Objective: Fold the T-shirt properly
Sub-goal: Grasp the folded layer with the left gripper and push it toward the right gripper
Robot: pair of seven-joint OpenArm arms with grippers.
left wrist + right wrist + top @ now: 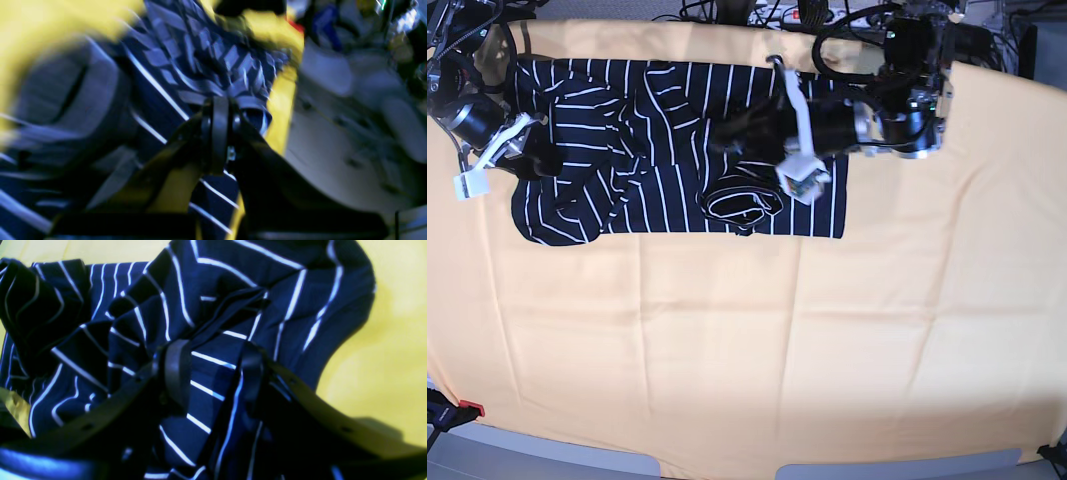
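The dark navy T-shirt (657, 110) with thin white stripes lies rumpled across the far part of the yellow table cover (757, 340). A rolled lump of it (742, 205) sits near its front edge. My left gripper (727, 138) is over the shirt's middle. In the blurred left wrist view this gripper (218, 110) has its jaws together, holding nothing. My right gripper (540, 160) is at the shirt's left end. In the right wrist view it (213, 370) holds nothing between its partly open fingers, which are above the shirt.
Cables and equipment (757, 12) crowd the table's far edge. A red clamp (467, 408) sits at the front left corner. Bare yellow cover lies in front of the shirt and to its right (947, 260).
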